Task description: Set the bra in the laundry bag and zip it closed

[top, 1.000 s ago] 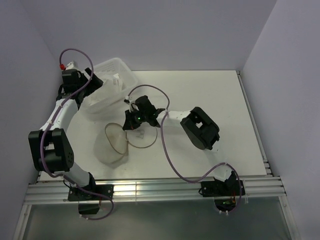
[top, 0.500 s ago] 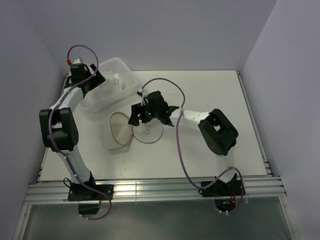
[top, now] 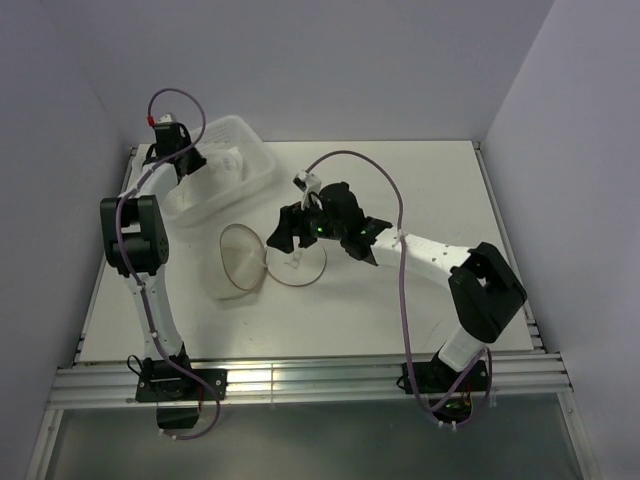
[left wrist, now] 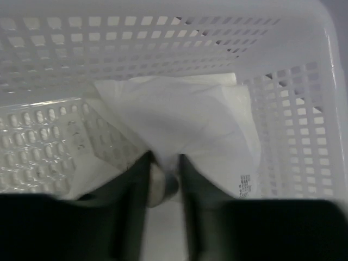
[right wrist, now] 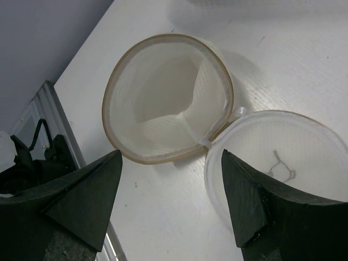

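Table (top: 450, 180): white, with pale walls around it.
Left gripper (left wrist: 163, 179): my fingers straddle a fold of the bra (left wrist: 185, 114); I cannot tell if they pinch it.
Bra: inside the basket (left wrist: 293, 109).
Right gripper (right wrist: 171, 157): spread wide, holding nothing, over the laundry bag (right wrist: 163, 92).
Laundry bag: unzipped, mid-table, its lid (right wrist: 283, 157) flat beside it.

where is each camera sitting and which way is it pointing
top external: fixed high behind the arm bases, looking down on the white table; left arm and right arm show whole.
left wrist: on the left gripper, facing into the white perforated plastic basket at the pale folded bra; its two dark fingers show.
right wrist: on the right gripper, facing down at the open white mesh laundry bag; both fingers show.
shared: top and right wrist both show the bag.
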### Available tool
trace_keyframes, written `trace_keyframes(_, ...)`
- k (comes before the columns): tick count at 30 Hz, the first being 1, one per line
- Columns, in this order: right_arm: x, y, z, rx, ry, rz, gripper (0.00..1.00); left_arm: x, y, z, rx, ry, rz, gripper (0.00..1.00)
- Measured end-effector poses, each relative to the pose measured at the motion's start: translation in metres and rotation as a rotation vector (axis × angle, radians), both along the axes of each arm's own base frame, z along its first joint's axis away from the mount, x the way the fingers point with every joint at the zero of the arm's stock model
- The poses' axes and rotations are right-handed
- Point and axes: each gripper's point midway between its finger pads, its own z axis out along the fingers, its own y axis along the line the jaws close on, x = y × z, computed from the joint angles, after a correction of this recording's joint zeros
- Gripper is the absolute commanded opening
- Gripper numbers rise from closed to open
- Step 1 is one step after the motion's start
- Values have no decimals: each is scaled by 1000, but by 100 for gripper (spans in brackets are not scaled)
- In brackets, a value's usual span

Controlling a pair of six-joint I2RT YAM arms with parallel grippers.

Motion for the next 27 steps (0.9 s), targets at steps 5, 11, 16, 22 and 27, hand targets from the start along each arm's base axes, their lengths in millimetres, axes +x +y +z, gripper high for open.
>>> trace_keyframes(5,-5,-8,2,-12,-5,-16,82,3,-9,0,-38,-27,-31,0)
trace_keyframes(11,6,-15,9,-7,-25,-57,85,-16,-21,28,-94,-86,-66,0)
trace_keyframes(16,20,-15,28,9,-58,-96,85,-35,-38,123,-128,-270,-117,0)
trace_keyframes(22,27,-39,71,58,-128,-191,85,-67,-110,250,-154,-543,-293,0)
trace_keyframes(27,5,-96,163,190,-288,-323,85,-100,-205,311,-239,-670,-501,0)
